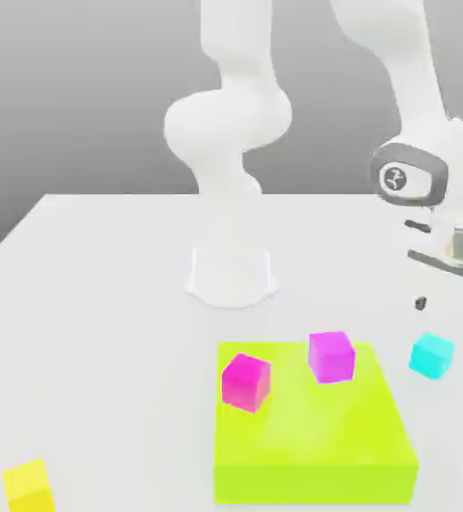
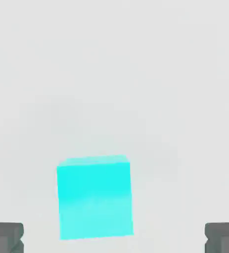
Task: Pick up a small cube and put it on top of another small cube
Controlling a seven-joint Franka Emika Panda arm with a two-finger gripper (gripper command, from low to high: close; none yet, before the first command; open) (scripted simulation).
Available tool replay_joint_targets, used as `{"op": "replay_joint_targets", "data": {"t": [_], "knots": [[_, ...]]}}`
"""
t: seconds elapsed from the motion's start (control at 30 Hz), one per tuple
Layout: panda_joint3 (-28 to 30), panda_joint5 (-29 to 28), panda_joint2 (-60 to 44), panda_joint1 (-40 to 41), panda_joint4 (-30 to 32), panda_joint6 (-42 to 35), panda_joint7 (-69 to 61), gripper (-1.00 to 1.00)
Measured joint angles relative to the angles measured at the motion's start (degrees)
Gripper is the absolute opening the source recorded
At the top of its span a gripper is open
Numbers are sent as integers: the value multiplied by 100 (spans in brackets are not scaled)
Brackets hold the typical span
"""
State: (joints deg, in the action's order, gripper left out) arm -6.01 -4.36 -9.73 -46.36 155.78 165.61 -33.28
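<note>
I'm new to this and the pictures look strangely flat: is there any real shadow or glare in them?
Exterior view: soft, even light, no glare, only faint shading on the green slab under the cubes. Hand view: the cyan cube is flatly lit, paler lower down, with barely any shadow on the table; the open pincer frames it.

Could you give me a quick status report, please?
Pincer open, above cyan cube. Cube on table, ungrasped. Nothing between fingers and cube.
</note>
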Motion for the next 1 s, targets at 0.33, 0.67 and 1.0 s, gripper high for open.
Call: {"op": "replay_joint_targets", "data": {"t": [0.33, 0.67, 1.0], "knots": [[336, -267, -916, -282, -168, 720, 180, -100], [18, 256, 187, 23, -268, -448, -435, -100], [344, 961, -874, 1177, -2110, -1217, -1448, -100]]}}
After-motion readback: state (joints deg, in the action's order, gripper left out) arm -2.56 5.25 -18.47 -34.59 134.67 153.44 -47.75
